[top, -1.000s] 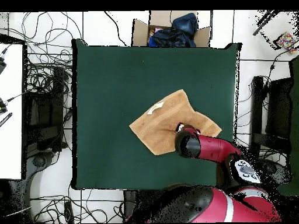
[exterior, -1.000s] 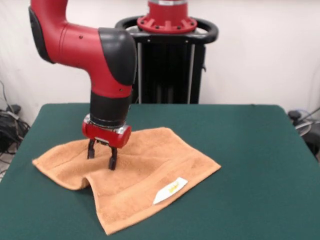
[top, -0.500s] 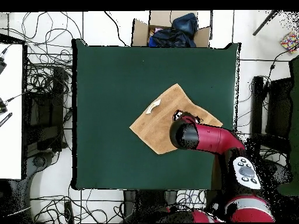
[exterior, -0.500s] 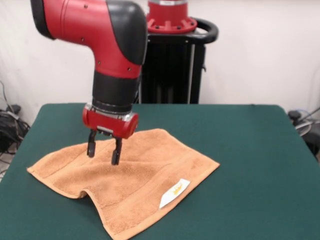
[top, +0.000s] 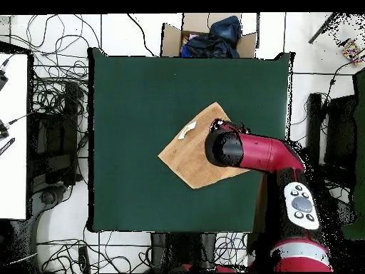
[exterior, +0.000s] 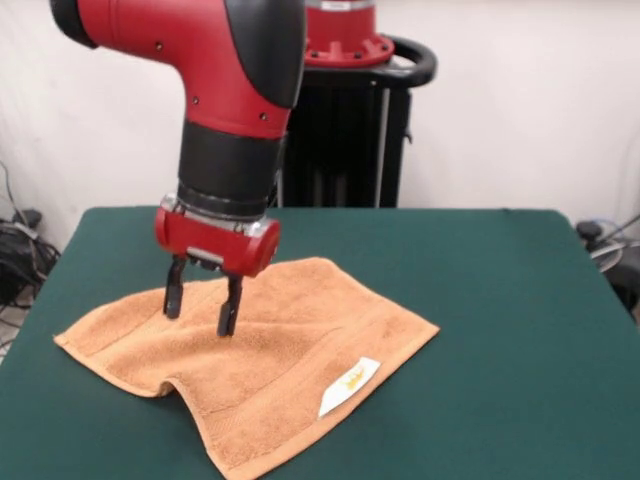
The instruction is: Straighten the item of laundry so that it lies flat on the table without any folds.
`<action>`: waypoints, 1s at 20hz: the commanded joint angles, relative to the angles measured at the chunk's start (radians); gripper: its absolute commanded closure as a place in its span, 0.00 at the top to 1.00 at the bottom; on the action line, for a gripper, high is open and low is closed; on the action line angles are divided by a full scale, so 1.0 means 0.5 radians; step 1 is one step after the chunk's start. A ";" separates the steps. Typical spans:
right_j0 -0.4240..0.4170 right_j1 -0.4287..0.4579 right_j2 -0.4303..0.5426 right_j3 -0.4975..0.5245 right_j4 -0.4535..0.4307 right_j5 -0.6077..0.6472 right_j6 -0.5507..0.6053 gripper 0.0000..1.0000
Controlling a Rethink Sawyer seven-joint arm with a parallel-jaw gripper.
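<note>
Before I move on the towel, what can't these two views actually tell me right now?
- Towel, overhead view: the part nearest the robot is hidden under the arm.
- Gripper, front view: open; exactly how far its tips are above the cloth cannot be told. Overhead, the arm hides it.
- White tag: print too small to read.
- Towel's nearest corner, front view: cut off by the bottom edge.

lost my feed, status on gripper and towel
Gripper open, empty, well above towel. Towel spread on table, small hump at near edge. Nothing in the way.

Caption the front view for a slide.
Open gripper above an orange towel with one raised fold on the green table.
</note>
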 commanded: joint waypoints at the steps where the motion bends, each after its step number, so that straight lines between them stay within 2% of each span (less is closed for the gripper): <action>1: 0.064 0.393 0.169 -0.258 0.073 -0.194 0.250 1.00; 8: -0.056 0.627 0.307 -0.352 0.069 -0.141 0.123 1.00; 14: -0.100 0.671 0.457 -0.320 0.067 -0.058 0.071 1.00; 17: -0.116 0.738 0.470 -0.361 0.041 -0.042 0.036 1.00; 20: -0.118 0.842 0.445 -0.495 0.024 0.067 -0.032 1.00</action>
